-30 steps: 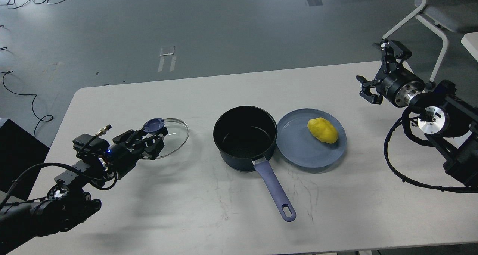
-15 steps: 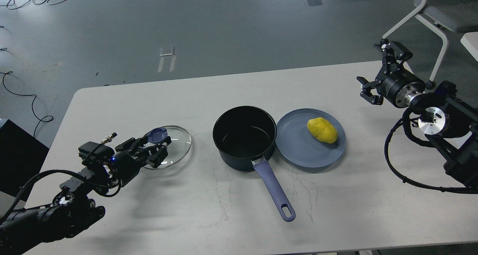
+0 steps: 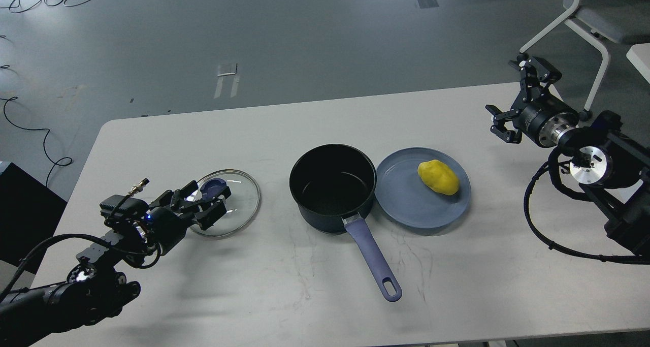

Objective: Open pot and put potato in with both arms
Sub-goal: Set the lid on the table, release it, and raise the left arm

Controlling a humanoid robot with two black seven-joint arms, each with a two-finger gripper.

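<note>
The dark pot (image 3: pixel 332 187) stands open at the table's middle, its purple handle (image 3: pixel 373 258) pointing toward me. The yellow potato (image 3: pixel 438 177) lies on a blue-grey plate (image 3: pixel 406 204) just right of the pot. The glass lid (image 3: pixel 236 204) with its blue knob (image 3: pixel 213 187) lies flat on the table left of the pot. My left gripper (image 3: pixel 205 199) is at the lid, with its fingers spread on either side of the knob. My right gripper (image 3: pixel 512 97) is open and empty above the table's far right edge, well right of the plate.
The white table (image 3: pixel 284 123) ends just behind my right gripper. A white-framed chair (image 3: pixel 589 22) stands off its far right corner. Cables (image 3: pixel 30 128) lie on the floor at left. My right arm's cable loop (image 3: pixel 538 230) hangs over the table's right side.
My left gripper has lowered the lid from a tilted, lifted hold down flat onto the table and has drawn back a little, its fingers spreading off the knob. The right arm has barely moved.
</note>
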